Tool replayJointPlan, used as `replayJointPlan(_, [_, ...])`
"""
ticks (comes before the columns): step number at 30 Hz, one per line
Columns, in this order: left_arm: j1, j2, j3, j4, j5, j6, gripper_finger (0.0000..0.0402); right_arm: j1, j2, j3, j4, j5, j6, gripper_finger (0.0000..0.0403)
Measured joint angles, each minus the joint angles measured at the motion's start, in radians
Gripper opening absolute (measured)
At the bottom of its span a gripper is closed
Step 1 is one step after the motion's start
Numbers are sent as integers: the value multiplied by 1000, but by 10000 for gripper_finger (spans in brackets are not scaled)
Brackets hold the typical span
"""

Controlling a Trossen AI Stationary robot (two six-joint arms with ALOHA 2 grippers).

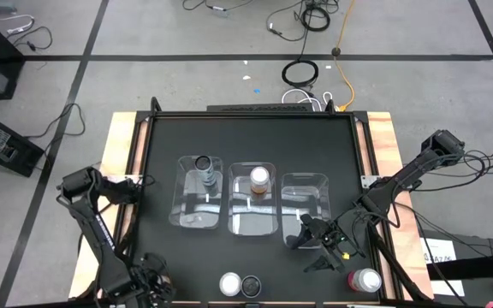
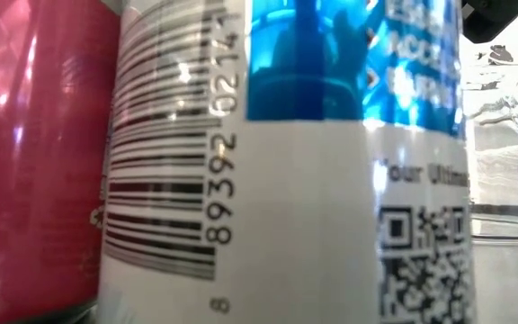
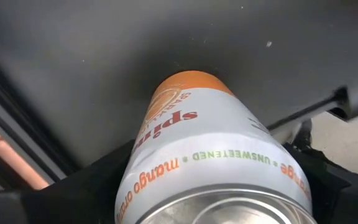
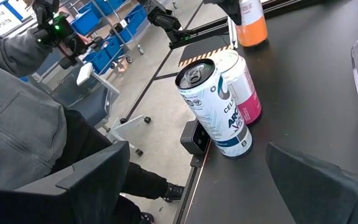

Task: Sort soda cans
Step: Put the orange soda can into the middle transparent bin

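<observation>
An orange-and-white soda can [image 3: 210,143] stands upright on the black table near its front left corner. My left gripper [image 1: 154,287] points down over it, hiding it in the high view, with a finger close on each side. A white-and-blue can [image 4: 215,106] and a pink can [image 4: 246,87] stand together at the front edge. Another pink can [image 1: 365,280] stands at the front right. A dark can [image 1: 204,164] is in the left bin and an orange can [image 1: 260,178] in the middle bin. My right gripper [image 1: 319,244] hovers open before the right bin. My left gripper comes from above, pointing down, with one finger [image 3: 89,186] on each side of the orange-and-white can's wall near its top rim [image 3: 135,186]. I cannot tell whether the fingers touch it. The can stands upright with its orange base [image 3: 188,84] on the table.
Three clear bins [image 1: 305,201] stand in a row mid-table; the right one holds no can. A small camera block [image 4: 196,138] sits at the table's front edge. A person in a grey sleeve [image 4: 23,124] stands just beyond that edge.
</observation>
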Motion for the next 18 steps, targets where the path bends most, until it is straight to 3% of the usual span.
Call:
replayJointPlan(10, [74, -177, 0, -81, -59, 134, 321, 0, 0, 0, 0, 5, 0, 370])
replayJointPlan(18, [243, -369, 0, -99, -189, 475, 323, 0, 0, 0, 0, 93, 3, 370])
